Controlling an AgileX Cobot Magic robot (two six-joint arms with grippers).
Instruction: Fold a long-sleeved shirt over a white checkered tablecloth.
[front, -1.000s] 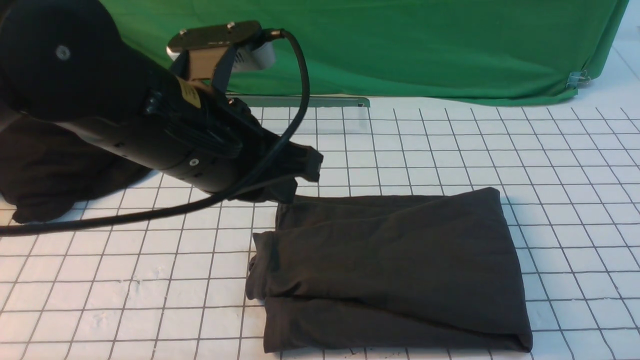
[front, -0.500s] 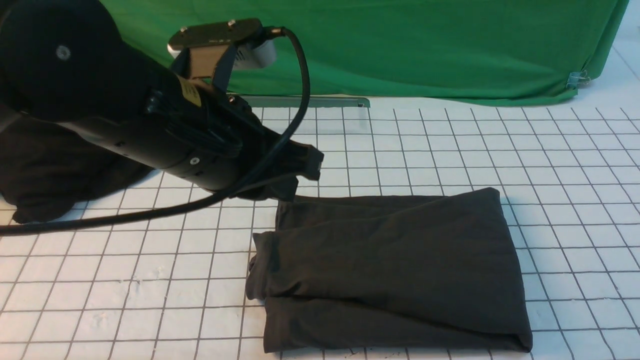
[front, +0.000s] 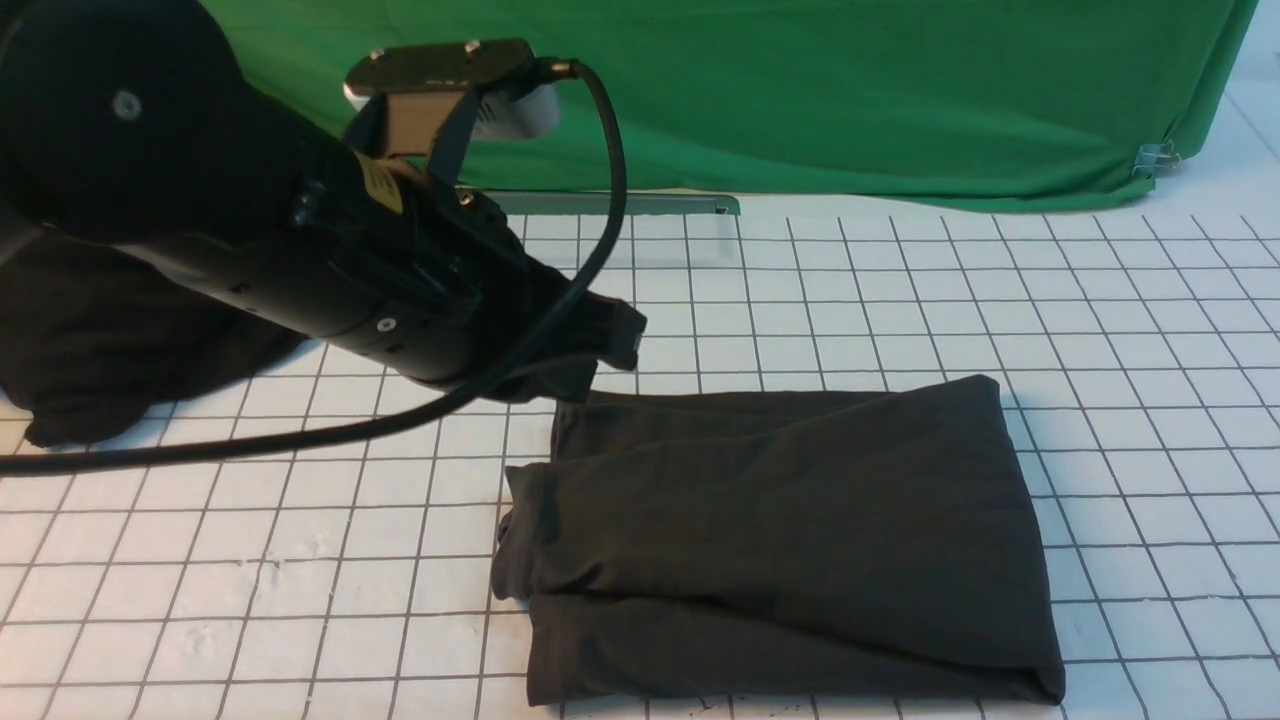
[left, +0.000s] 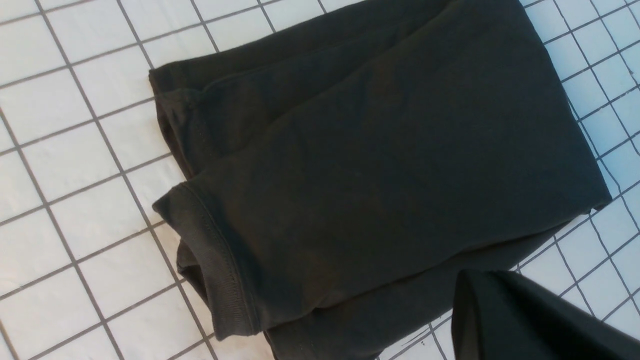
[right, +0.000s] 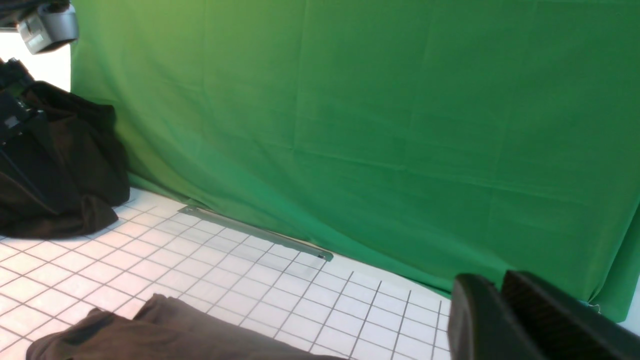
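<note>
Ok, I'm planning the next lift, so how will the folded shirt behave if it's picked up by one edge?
The shirt will probably hang floppy, since its cloth creases softly and lies flat. Its layers may slip apart, as they overlap loosely with uneven edges. It looks unlikely to roll, resting flat on the checkered tablecloth.

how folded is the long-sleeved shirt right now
Partly folded: the long-sleeved shirt lies in overlapping layers, the top one slanting across those beneath, its edges uneven on the checkered tablecloth.

shirt (front: 780, 520): on the tablecloth (front: 1130, 330)
cloth heap (front: 130, 330): left of the shirt, farther back
backdrop (front: 800, 90): hung behind both
</note>
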